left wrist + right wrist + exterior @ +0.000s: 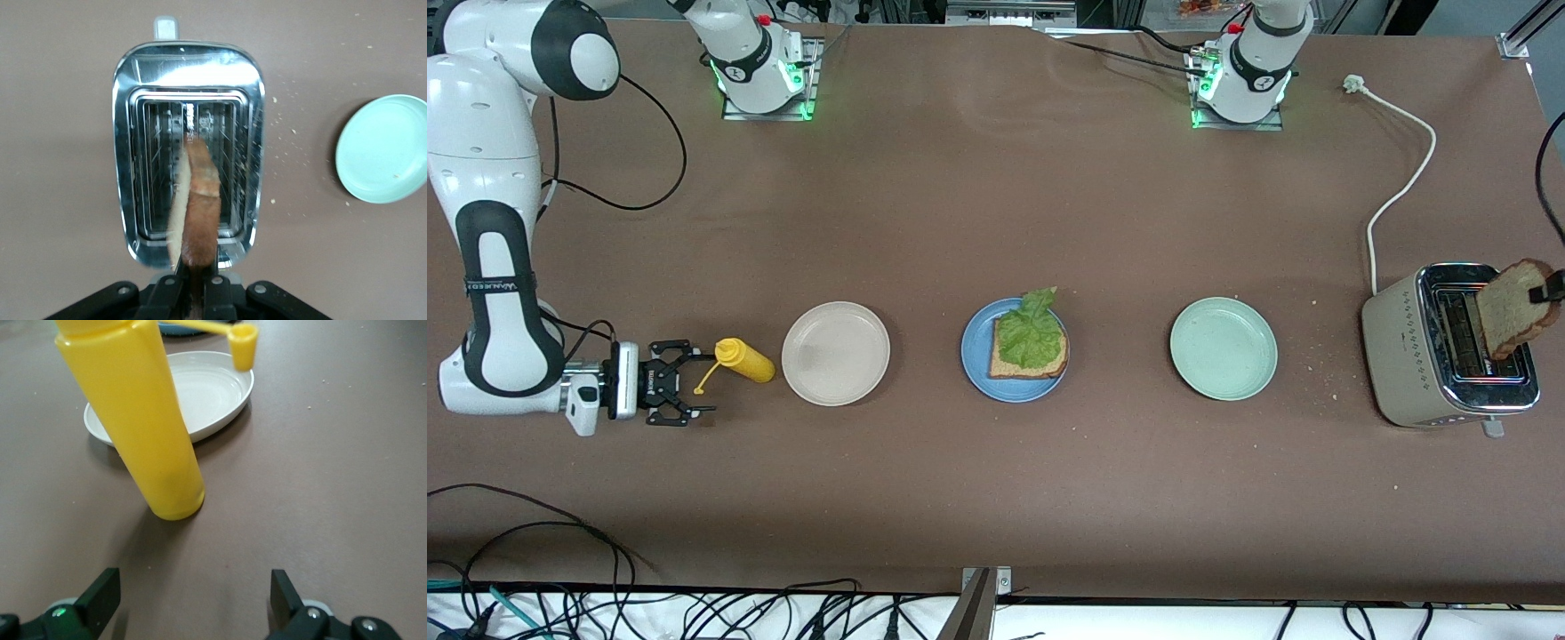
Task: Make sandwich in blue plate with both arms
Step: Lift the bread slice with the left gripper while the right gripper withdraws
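My left claw [190, 293] is pinched on a slice [1513, 307] of brown bread, holding it by its upper edge, slice on edge and hanging over the toaster [1449, 347] slots; in the left wrist view the slice [197, 207] runs lengthwise along the slot below it, so I judge it just clear of the toaster or nearly so, can't tell for sure. The target lies toward the bench middle: the blue plate [974, 351] with a bread slice [1027, 360] and lettuce [1032, 333] on top, open-faced, no top slice yet. Between toaster and blue plate sits the green plate [1223, 348], so the carry passes over it along the row of plates, toward the right arm's end. The held slice is vertical and the stack lies flat, so I'd need to tip it flat and square it to the lower slice before letting go. The left arm is the one for this move. My right claw [694, 382] waits low at the right arm's end of the bench, fingers spread wide and empty, the yellow bottle [744, 359] just ahead of it; the right wrist view shows the bottle [143, 420] standing, cap flipped, with the beige plate [200, 393] just past it. Risk, as I see it: lettuce sticks out past the crust, so the top slice could sit crooked.
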`<action>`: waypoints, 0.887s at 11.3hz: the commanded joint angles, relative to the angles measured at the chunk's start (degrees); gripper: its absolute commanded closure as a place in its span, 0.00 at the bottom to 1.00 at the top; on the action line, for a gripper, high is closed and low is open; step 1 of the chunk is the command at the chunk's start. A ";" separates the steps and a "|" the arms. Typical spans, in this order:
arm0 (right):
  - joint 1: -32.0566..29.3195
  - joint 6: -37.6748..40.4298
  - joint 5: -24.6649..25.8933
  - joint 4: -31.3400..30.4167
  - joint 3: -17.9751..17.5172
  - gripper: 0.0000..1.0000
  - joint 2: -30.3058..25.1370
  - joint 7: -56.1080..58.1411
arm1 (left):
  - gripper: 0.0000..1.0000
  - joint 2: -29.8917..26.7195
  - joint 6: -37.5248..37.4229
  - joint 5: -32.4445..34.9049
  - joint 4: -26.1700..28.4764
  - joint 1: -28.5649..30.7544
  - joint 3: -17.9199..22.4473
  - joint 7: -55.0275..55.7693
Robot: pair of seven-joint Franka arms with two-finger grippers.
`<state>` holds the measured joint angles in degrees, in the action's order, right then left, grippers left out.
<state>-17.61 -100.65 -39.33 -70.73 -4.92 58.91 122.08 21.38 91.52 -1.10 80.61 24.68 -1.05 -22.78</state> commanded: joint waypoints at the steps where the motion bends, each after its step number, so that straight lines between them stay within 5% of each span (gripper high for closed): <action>1: 1.26 1.08 5.13 2.35 0.61 0.00 -2.56 -5.08 | 1.00 -5.03 -9.41 -1.19 -4.13 -0.08 -2.88 0.63; 3: 1.35 1.16 8.99 1.82 0.52 0.00 -5.54 -11.57 | 1.00 -5.47 -13.89 -5.55 -4.93 -0.07 -6.32 7.36; 6: 2.67 1.25 15.76 -0.55 0.52 0.00 -12.30 -24.14 | 1.00 -5.22 -14.35 -22.76 -3.97 -0.16 -9.30 17.82; 10: 5.30 2.82 25.50 -1.87 0.35 0.00 -20.22 -42.93 | 1.00 1.81 -8.93 -38.95 -2.84 -6.47 -12.84 20.84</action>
<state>-13.76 -99.08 -19.82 -69.01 -4.92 44.56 89.08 19.16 78.77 -32.38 77.48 22.17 -13.65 -3.11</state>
